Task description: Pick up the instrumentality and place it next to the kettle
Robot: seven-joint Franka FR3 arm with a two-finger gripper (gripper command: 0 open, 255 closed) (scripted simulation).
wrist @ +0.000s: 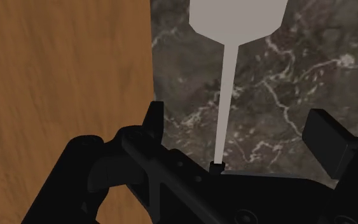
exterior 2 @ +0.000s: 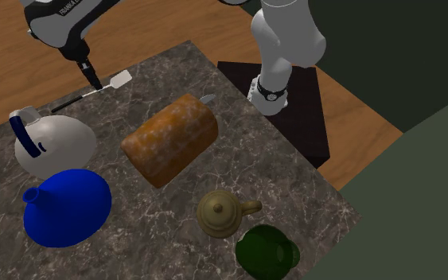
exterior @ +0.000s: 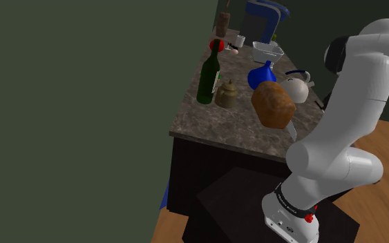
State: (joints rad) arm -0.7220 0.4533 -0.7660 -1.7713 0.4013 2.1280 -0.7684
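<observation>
Wrist view — my pincer (wrist: 240, 116) open wide, straddling the spatula (wrist: 229, 76) handle, not gripping. Lift and placement beside the kettle (exterior 2: 55, 145) still to do.

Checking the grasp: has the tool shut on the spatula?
No, the tool stands open, its fingers clear of the spatula handle between them.

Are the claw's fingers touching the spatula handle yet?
Apart. The wrist view shows the spatula lying between the open claw fingers, with marbled counter visible on either side of its handle.
</observation>
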